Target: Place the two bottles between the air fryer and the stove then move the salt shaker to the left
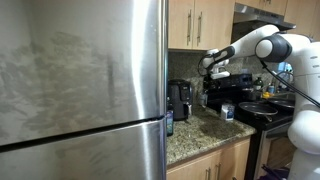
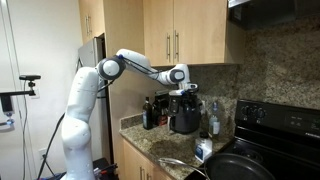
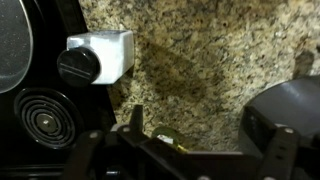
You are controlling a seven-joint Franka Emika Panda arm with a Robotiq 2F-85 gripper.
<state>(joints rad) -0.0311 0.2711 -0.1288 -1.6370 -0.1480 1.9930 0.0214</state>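
Hand [image 2: 184,92] looks spread, empty; the refrigerator [image 1: 80,80] hides part of the counter [image 1: 200,135].

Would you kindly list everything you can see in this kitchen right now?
cabinets: several, wood, on the wall
countertop: one, granite, below the cabinets
refrigerator: one, steel, foreground
stove: one, black, beside the countertop
pans: two, dark, on the stove
air fryer: one, black, on the countertop
bottles: apparently two, one dark, air fryer's side away from the stove, one clear, air fryer's side toward the stove
salt shaker: one, pale, countertop near the stove
arm: one, white, over the countertop
gripper: one, dark, above the countertop between the air fryer and the stove, apparently open
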